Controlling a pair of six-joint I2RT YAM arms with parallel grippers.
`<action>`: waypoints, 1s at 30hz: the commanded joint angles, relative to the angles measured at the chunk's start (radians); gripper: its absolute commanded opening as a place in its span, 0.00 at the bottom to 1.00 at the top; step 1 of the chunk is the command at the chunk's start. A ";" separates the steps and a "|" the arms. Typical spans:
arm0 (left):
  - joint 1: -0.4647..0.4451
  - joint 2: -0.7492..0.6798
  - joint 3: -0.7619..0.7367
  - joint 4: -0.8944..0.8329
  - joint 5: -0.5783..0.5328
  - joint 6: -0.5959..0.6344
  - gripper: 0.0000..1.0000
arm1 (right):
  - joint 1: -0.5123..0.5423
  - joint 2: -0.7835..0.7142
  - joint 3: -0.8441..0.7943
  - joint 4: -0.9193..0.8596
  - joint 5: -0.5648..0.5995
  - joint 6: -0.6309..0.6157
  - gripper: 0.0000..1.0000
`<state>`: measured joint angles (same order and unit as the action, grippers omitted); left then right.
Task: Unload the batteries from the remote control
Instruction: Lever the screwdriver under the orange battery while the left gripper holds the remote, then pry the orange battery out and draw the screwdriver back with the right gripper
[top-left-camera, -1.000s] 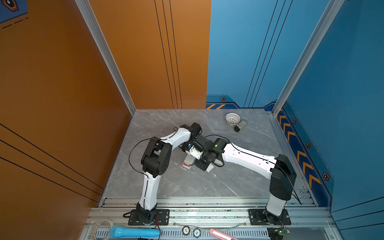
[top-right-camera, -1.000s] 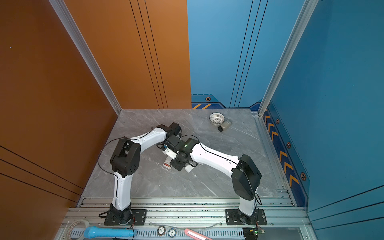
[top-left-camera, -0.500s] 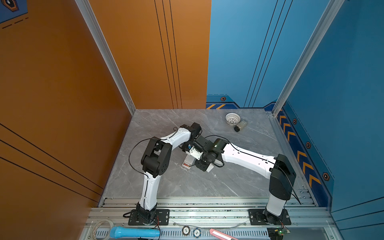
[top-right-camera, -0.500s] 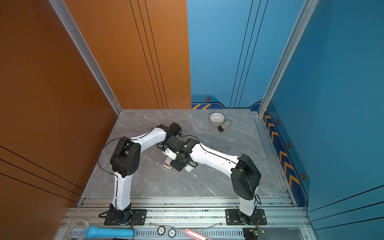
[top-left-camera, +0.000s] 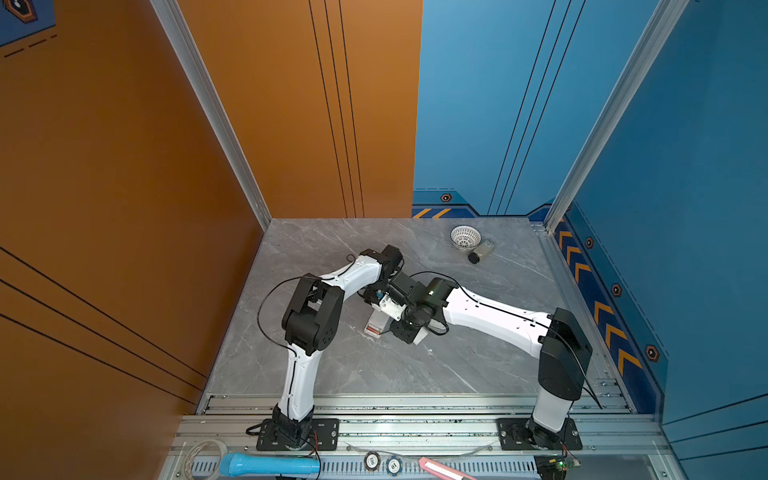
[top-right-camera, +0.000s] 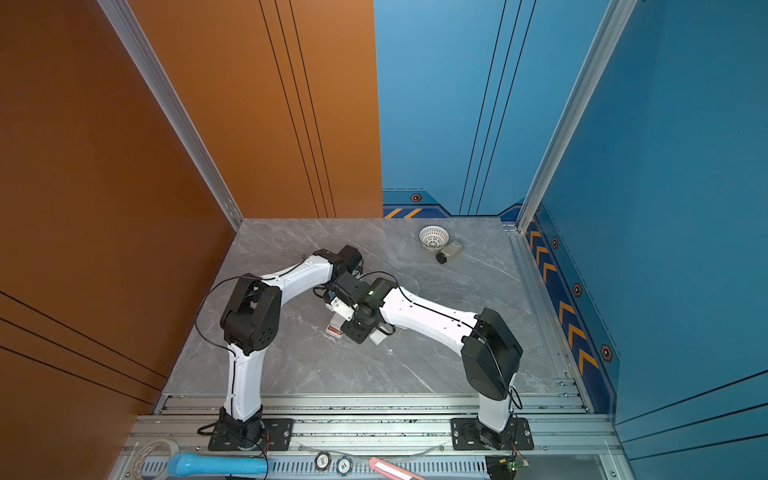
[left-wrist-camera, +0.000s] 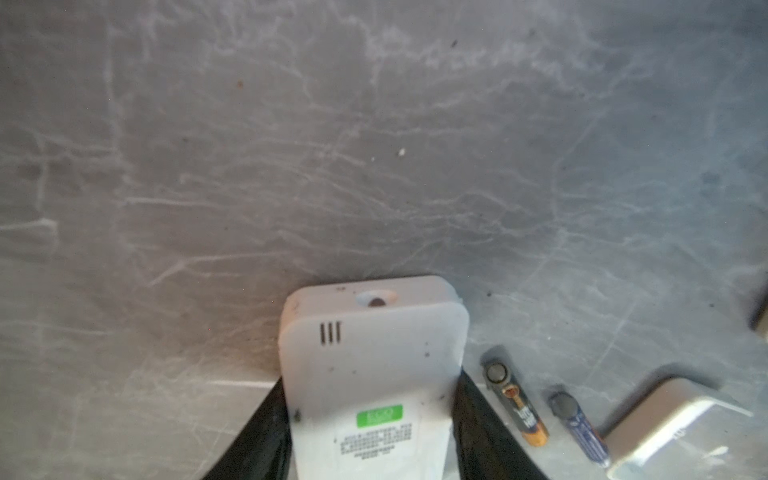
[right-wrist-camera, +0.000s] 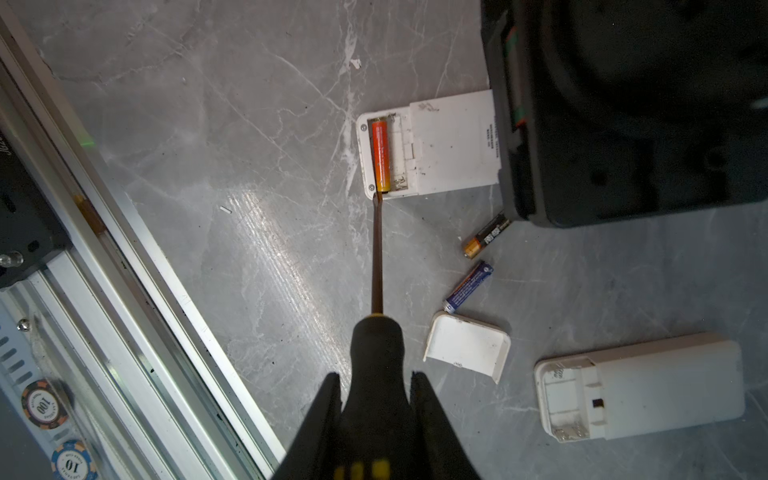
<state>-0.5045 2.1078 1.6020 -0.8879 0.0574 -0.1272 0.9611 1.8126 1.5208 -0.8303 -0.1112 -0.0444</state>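
Nothing's budged this last second: my right gripper (right-wrist-camera: 375, 380) clamps the screwdriver (right-wrist-camera: 377, 257), my left gripper (left-wrist-camera: 370, 380) pins the remote (right-wrist-camera: 449, 145), and that light, slick, rigid orange-red battery (right-wrist-camera: 381, 153) looks best levered at its end.

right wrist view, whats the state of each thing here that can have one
held remote, compartment open, one slot empty
orange-red battery, seated in the held remote
black-and-gold battery, out, lying on the table
blue battery, out, lying on the table
cover, off, lying on the table
second remote, compartment open, no batteries
screwdriver, tip at the orange-red battery's end
right tool, shut on the screwdriver
left tool, closed on the held remote
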 joint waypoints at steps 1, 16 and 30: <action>-0.005 -0.005 -0.022 0.009 0.021 0.000 0.00 | -0.001 0.024 -0.023 -0.020 -0.010 0.013 0.00; -0.016 -0.016 -0.093 0.055 0.158 -0.036 0.00 | 0.090 -0.033 -0.353 0.500 0.127 0.243 0.00; -0.006 -0.016 -0.122 0.103 0.269 -0.040 0.00 | 0.075 -0.094 -0.538 0.812 0.096 0.312 0.00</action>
<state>-0.4824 2.0644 1.5112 -0.7872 0.1627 -0.0826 1.0454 1.6844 0.9813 -0.0444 0.0029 0.2634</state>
